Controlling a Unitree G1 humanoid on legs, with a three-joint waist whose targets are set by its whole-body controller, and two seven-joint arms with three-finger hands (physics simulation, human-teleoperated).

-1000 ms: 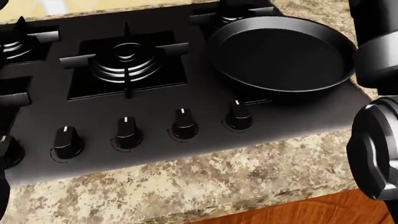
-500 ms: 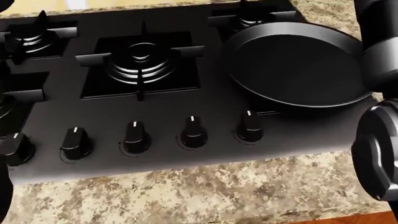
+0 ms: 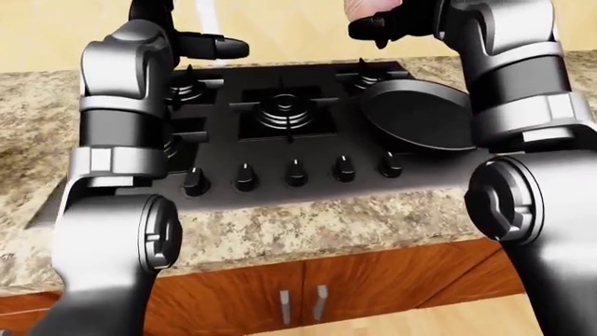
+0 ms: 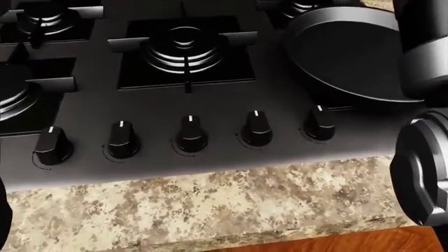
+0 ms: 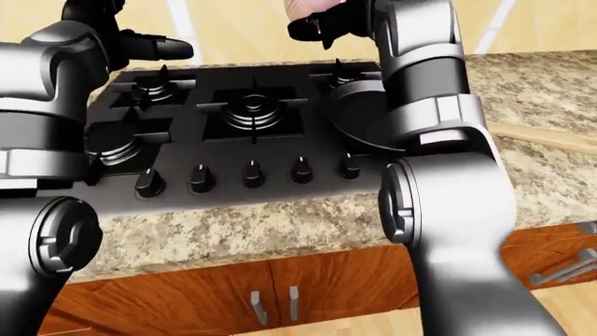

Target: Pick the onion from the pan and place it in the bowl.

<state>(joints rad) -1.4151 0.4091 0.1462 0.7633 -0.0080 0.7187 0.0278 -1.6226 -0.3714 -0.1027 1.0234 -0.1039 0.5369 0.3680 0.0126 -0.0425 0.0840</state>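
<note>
Across a speckled tan-and-brown granite counter [image 3: 308, 231], above reddish-brown wooden cabinet doors [image 3: 308, 294] with small metal handles, a flat black gas stovetop [image 3: 308, 140] fills most of the width, its near edge set in from the counter's lip by a bare band of stone. In the left-eye view the robot's two grey-and-black arms rise from the bottom corners and frame the stove, leaving an open lane over the centre burner [image 3: 285, 112] and the row of five black control knobs [image 4: 190, 134] along the stovetop's near edge. A round, shallow black pan [image 3: 420, 122] sits on the stovetop's right side, its rim close to the stove's right edge; its inside shows bare black, partly hidden by the right arm in the head and right-eye views. The right hand [image 5: 322, 24] is raised at the top of the frame, above the stove's far right burner, its dark fingers [image 3: 373, 29] closed under a pale, pinkish rounded onion [image 5: 308, 8], cut off by the frame's top edge. The left hand [image 3: 210, 47] hangs above the stove's far left corner with nothing seen in it; whether its fingers are apart or together cannot be told. A light wooden strip [image 5: 546, 136] lies on the counter at the right-eye view's right side.
</note>
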